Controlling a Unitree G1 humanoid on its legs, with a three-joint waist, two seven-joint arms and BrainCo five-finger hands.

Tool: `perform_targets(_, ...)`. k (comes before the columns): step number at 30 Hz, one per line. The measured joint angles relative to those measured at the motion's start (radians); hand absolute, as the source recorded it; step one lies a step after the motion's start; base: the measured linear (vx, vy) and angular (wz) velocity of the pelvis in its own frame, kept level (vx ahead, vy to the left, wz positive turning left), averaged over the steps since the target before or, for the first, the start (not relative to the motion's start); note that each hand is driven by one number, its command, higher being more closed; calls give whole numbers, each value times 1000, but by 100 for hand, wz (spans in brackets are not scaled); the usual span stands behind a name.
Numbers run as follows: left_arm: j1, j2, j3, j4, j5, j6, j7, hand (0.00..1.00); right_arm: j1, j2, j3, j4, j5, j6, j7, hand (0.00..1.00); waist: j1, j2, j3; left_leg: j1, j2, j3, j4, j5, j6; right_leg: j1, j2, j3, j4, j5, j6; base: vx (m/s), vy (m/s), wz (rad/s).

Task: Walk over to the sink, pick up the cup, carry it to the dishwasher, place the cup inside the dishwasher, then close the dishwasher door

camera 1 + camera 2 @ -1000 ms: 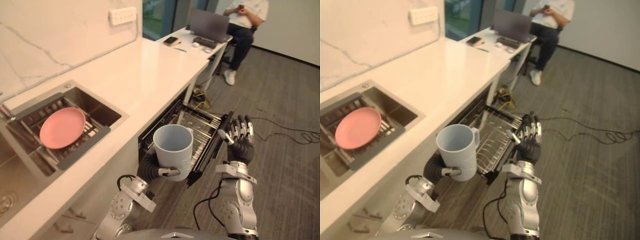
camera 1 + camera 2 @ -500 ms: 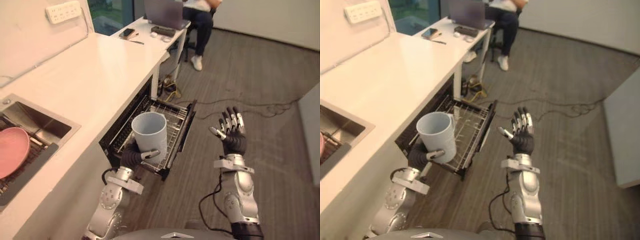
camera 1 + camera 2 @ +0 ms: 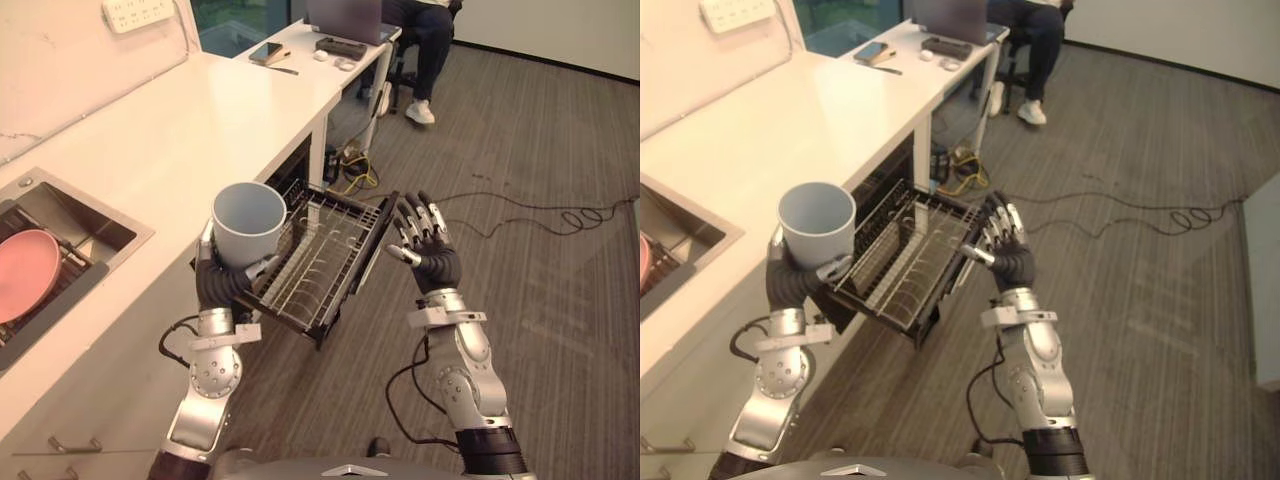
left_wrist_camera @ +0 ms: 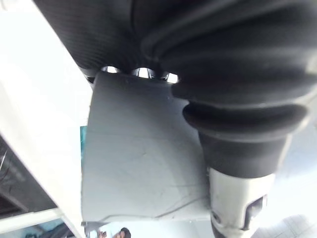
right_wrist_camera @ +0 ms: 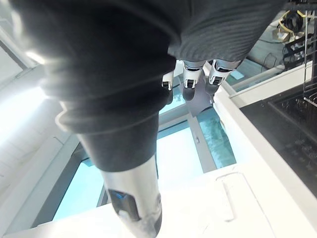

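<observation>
My left hand [image 3: 222,285] grips the pale grey cylindrical cup [image 3: 248,222] at the edge of the wire dishwasher rack [image 3: 322,258]; right hand [image 3: 428,252] spread; placing, door-closing remain.

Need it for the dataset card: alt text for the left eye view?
The left hand holds a pale cup upright at the counter edge, beside the pulled-out dishwasher rack. The right hand is raised open past the rack; a pink plate lies in the sink.
</observation>
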State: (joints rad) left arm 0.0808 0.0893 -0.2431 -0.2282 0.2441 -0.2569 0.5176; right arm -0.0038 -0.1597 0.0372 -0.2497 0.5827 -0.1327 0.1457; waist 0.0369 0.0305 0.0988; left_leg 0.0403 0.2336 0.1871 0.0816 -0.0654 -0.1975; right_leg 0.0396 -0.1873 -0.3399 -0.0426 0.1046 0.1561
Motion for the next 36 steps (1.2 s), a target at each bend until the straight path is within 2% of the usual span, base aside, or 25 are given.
perform_targets(4,-35,-1,4,6,125,51,88,100,-4,39,86,-49,19,0,12,0,-6,-3,-3,21,-15,3,-15,7,4,19,-9,2,-18,11,1,0,0,0)
perform_targets(10,-59,-12,-16,59,251,99,176,100,-7,74,240,-48,19,0,12,0,-6,-6,-12,31,-20,5,-35,16,4,29,-9,2,-37,20,5,-1,2,1)
perform_targets(15,-63,-20,-71,84,308,120,197,100,-31,78,343,-43,14,2,-34,0,-5,-6,-15,31,-21,5,-37,17,4,28,-9,3,-37,20,4,0,0,0)
perform_targets(23,-75,-21,-140,89,341,121,198,100,-70,81,429,4,7,7,-114,0,1,3,-46,31,-21,11,-37,17,4,23,-9,10,-37,22,3,-4,2,-1)
perform_targets(36,-103,-22,-199,133,390,135,213,100,-94,81,470,40,0,28,-228,0,9,15,-64,28,-21,37,-41,32,8,-2,-8,29,-38,41,-1,-25,4,-5)
